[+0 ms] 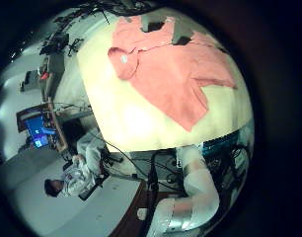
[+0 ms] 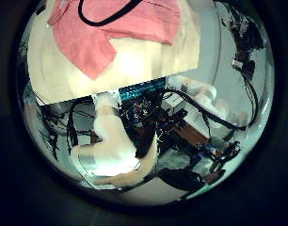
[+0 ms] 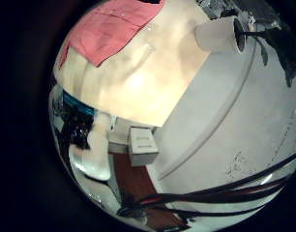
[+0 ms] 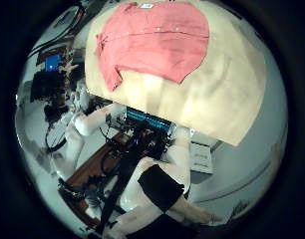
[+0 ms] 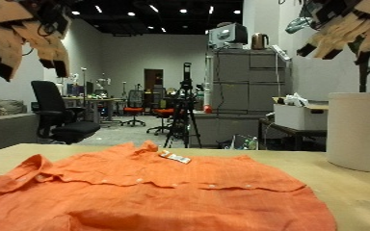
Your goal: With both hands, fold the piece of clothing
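Shirt: orange button-up cloth shirt (image 5: 146,188) lies spread flat on the pale tan table (image 5: 352,192), collar to the left, nearest the outside view.
Hands: left hand (image 5: 25,34) and right hand (image 5: 352,34) hang high above, fingers loosely spread, holding nothing.
Room: white cylindrical bin (image 5: 359,130) stands beside the table's right edge.
Left palm views: shirt (image 1: 171,64) far below; bare table (image 1: 141,123) beside it.
Right palm views: shirt (image 4: 152,40) covers one end, wide bare table (image 4: 217,85) beyond its hem.
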Motion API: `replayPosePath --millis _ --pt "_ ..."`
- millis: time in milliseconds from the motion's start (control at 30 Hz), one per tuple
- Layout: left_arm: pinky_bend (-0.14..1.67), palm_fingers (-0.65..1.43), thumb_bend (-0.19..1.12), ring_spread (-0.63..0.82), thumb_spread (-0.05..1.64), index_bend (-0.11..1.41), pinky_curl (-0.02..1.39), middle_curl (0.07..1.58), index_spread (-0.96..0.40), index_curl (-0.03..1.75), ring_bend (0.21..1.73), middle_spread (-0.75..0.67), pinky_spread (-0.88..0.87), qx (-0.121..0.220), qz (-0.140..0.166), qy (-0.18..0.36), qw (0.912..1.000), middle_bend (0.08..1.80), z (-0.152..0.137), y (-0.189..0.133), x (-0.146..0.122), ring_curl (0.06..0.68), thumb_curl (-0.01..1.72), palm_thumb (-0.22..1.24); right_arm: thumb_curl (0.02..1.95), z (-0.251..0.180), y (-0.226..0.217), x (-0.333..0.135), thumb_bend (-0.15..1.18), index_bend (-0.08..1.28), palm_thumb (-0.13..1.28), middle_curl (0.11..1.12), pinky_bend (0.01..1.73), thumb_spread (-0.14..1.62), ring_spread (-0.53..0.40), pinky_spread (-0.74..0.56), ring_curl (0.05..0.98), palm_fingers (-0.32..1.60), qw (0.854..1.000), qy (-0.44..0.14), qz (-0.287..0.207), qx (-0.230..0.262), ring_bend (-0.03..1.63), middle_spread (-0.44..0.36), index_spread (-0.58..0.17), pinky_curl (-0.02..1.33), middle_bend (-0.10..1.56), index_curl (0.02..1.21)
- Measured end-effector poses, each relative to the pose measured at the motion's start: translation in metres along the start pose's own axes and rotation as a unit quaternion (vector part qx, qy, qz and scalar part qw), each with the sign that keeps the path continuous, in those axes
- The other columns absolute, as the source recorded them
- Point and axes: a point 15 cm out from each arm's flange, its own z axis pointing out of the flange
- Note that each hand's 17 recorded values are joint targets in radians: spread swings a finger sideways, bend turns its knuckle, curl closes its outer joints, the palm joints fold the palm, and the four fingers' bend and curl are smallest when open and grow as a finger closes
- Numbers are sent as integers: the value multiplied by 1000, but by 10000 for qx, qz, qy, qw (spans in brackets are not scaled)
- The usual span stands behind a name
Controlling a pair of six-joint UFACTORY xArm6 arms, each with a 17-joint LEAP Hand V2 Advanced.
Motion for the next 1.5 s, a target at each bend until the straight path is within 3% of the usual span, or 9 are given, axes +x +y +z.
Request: replayPosePath --millis 233,367,500,600,800,1067,1233,1500 --pt "204 72 -10 507 902 292 308 292 -4 375 362 309 455 49 -72 27 10000 169 -5 6 -5 208 326 295 261 2 -3 7 -15 145 400 305 410 1059 253 345 267 -11 9997 144 -173 -114 306 128 -313 331 191 257" --pt "207 60 -3 509 910 259 312 286 30 382 364 303 455 -10 -75 -18 10000 169 -8 10 -7 211 342 396 275 -8 -6 8 -18 139 433 307 418 1021 254 344 267 -15 9996 182 -225 -45 311 127 -305 330 193 249" --pt "264 -39 -4 542 914 123 332 269 129 347 413 422 464 -367 27 -106 9993 163 -6 15 -11 228 368 517 286 -5 -9 8 -22 140 463 307 430 995 253 346 269 -16 9995 164 -235 -123 316 133 -295 332 189 242" --pt "290 -74 -20 566 914 110 336 258 177 310 437 483 479 -704 233 -192 9971 172 -6 17 -13 233 375 551 291 -4 -13 9 -24 139 476 306 437 982 253 351 270 -21 9994 180 -240 -174 321 137 -294 332 189 239" --pt "311 -103 -32 600 905 122 339 240 207 264 450 546 488 -781 333 -551 9949 163 2 12 -23 235 382 560 295 -5 -16 7 -28 143 480 305 449 972 253 354 270 -23 9992 163 -222 -285 321 146 -283 332 189 235" --pt "306 -100 -38 624 895 140 333 212 196 242 437 576 505 -362 695 -859 9932 163 55 -18 -13 225 375 490 297 -10 -27 0 -28 143 480 304 452 969 254 362 269 -22 9989 215 -292 -282 326 149 -281 327 188 233" --pt "308 -94 -36 628 893 137 331 202 215 231 431 579 506 -145 704 -910 9933 165 69 -35 -9 221 368 469 298 -8 -30 -2 -28 144 480 304 454 969 263 364 268 -23 9989 217 -265 -328 328 153 -275 325 189 233" --pt "318 -106 -35 630 885 121 331 193 253 205 440 580 506 -241 758 -1076 9910 165 103 -43 -1 222 354 444 296 -5 -35 -4 -29 144 475 304 456 972 265 365 264 -23 9986 228 -298 -383 325 150 -269 323 189 233"
